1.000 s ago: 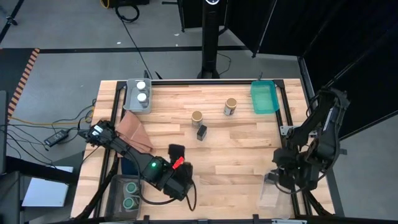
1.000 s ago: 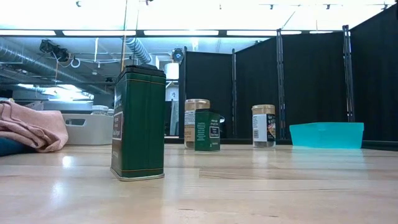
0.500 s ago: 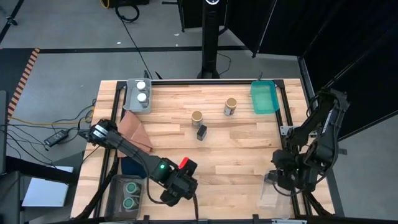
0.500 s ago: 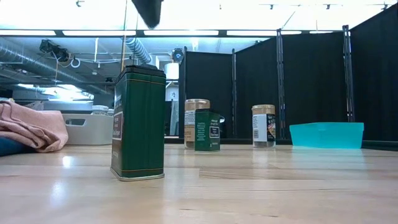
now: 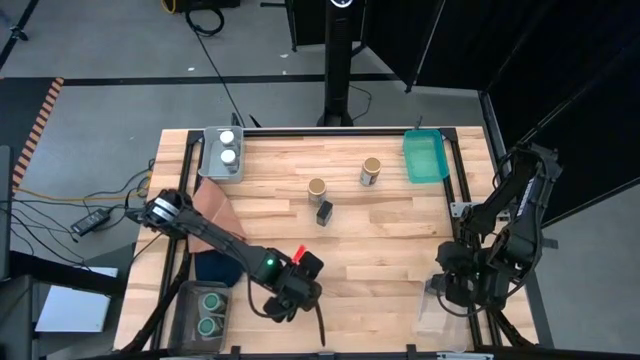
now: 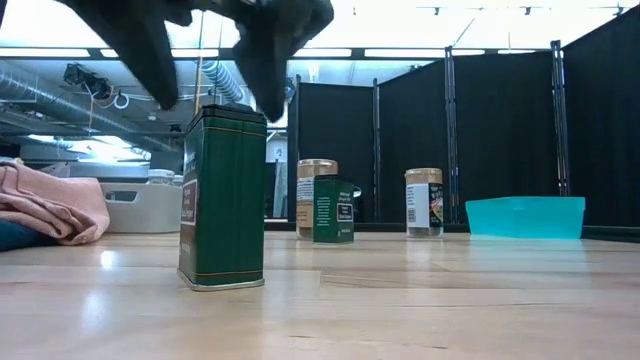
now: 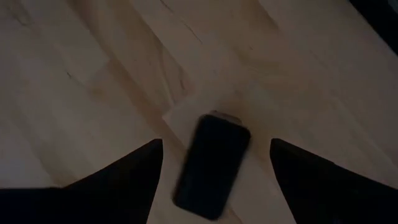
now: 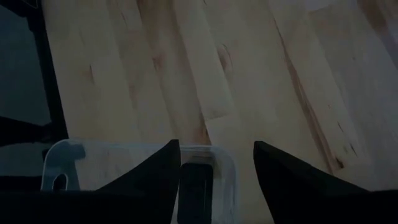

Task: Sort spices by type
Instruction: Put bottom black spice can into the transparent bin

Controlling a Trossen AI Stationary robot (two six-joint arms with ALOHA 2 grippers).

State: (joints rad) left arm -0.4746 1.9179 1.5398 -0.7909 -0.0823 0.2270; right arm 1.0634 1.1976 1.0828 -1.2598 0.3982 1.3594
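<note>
pale wood planks carry an upright dark green tin (image 6: 223, 198), standing well apart from the other spices near the table's front, directly under the left gripper (image 6: 215, 60), whose fingers (image 7: 118, 180) hang spread wide, holding nothing. it looks stiff, light and smooth-sided; its narrow flat faces seem the best hold. long axis vertical, lid up.

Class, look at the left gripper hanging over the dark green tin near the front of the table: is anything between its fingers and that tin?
Nothing visible is in the way. The left gripper hangs open just above the green tin, one finger to each side of its top. The left wrist view shows only bare table around the tin.
</note>
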